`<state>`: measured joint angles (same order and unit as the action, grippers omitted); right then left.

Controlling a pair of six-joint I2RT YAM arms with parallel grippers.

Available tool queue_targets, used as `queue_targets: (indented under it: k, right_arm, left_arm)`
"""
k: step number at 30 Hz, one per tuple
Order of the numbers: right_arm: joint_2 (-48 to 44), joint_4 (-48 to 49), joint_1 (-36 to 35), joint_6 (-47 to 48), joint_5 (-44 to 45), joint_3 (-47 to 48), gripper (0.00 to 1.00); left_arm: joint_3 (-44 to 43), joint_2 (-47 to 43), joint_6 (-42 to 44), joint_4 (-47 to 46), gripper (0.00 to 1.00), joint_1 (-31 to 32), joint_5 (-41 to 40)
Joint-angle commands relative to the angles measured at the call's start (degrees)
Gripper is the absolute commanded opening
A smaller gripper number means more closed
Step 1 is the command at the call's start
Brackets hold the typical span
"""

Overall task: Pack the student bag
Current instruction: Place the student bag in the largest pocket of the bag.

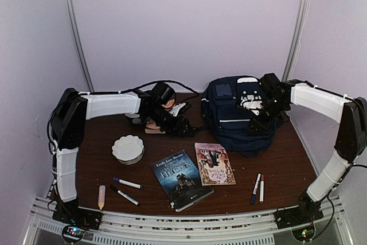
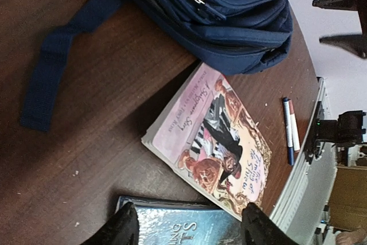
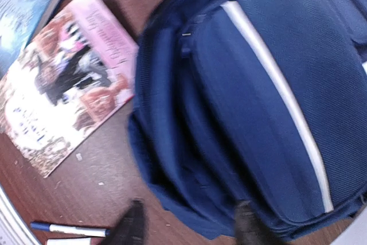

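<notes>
The student bag [image 1: 241,113] is a navy-blue backpack with thin white stripes, lying at the back right of the brown table. My right gripper [image 1: 259,120] hovers over its front, open and empty. In the right wrist view the gripper [image 3: 189,228] has its jaws spread above the bag's lower edge [image 3: 258,96]. My left gripper [image 1: 183,125] is left of the bag, low over the table, open and empty. In the left wrist view the gripper [image 2: 189,230] is above a blue book [image 2: 183,225], with the bag [image 2: 229,10] and its strap [image 2: 51,73] ahead.
A pink book [image 1: 214,163] and the blue book [image 1: 180,177] lie in front of the bag. Two markers [image 1: 258,187] lie at the front right, two more [image 1: 126,189] and a small tube [image 1: 101,197] at the front left. A white scalloped bowl [image 1: 127,148] stands at the left.
</notes>
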<state>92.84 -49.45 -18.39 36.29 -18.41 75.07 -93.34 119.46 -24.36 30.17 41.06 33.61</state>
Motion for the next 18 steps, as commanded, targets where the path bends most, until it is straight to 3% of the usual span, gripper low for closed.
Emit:
queue_targets:
  k: [1,7,12,18]
  right_arm:
    - [-2.83,-1.69,-3.63,2.82,-7.79,-3.13,0.63]
    - [0.84,0.01,-9.81,0.29,-12.57,-4.71,0.52]
    - [4.35,3.78,-10.18,-8.46,-21.82,-5.92,0.41]
    - [9.80,6.98,-10.73,-14.68,-24.34,-8.50,0.30]
  left_arm:
    - [0.21,1.93,-6.98,-0.68,0.60,0.34,9.25]
    - [2.26,3.54,-10.28,-2.75,0.60,0.43,10.96]
    - [0.59,6.32,-11.05,-1.09,0.60,1.86,11.18]
    - [-2.23,9.23,-10.87,1.19,0.59,3.22,12.01]
